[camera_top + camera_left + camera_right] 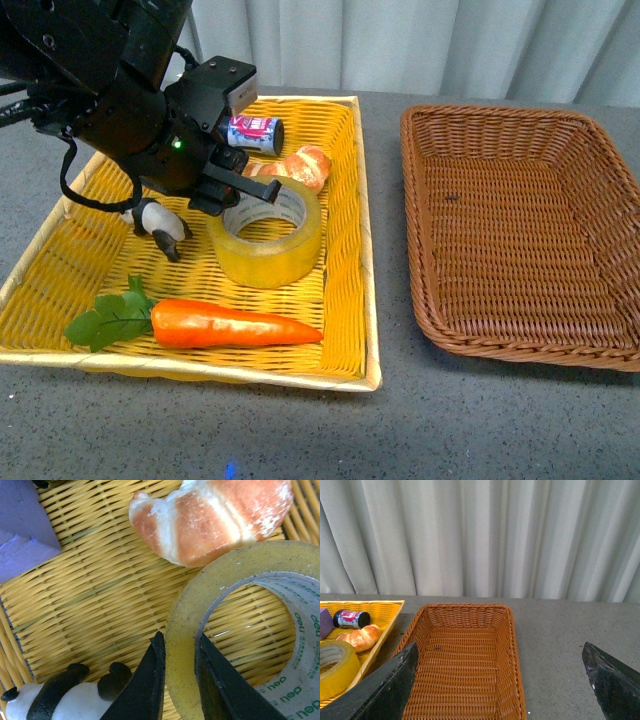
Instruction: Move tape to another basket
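"Two fingers on one wall: why take the tape (266, 232) like that?"

"I judge it too wide to span. So my left gripper (179, 647) has one finger inside the core and one outside, closed onto the wall between them."

"Where does it lie?"

"Flat in the yellow basket (362, 250), just beside the croissant (300, 165). Its hole faces up, so its axis stands vertical; being round, it has no long side. The brown basket (520, 230) sits to the right. My right gripper (500, 677) hangs wide open, holding nothing."
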Robot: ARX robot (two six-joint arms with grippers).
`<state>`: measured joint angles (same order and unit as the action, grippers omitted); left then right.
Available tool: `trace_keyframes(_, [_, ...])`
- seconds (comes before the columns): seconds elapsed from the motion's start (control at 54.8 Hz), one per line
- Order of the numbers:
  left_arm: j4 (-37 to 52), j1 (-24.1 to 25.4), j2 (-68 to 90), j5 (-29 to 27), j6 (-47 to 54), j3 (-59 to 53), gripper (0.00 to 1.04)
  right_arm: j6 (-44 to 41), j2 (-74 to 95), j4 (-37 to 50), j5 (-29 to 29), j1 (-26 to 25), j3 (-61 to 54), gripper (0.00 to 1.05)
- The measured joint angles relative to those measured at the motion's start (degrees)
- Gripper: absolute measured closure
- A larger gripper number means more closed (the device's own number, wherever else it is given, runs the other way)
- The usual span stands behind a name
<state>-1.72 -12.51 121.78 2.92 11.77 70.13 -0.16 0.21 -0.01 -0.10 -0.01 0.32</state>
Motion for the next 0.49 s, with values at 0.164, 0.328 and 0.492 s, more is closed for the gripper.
trace_keyframes(0.164, [-2.6,-0.5,-4.9,3.3,4.1,4.6,0.91,0.0,0.0,0.0,0.0,0.0,0.0,0.09])
trace_keyframes(0.328, [-5.1,-3.6,-8.2,6.6,17.1,11.0,0.91,0.0,0.0,0.0,0.0,0.0,0.0,0.09])
trace_keyframes(0.492, [-9.1,-8.3,-7.5,10.2,25.4,15.6,0.91,0.0,0.0,0.0,0.0,0.0,0.0,0.09])
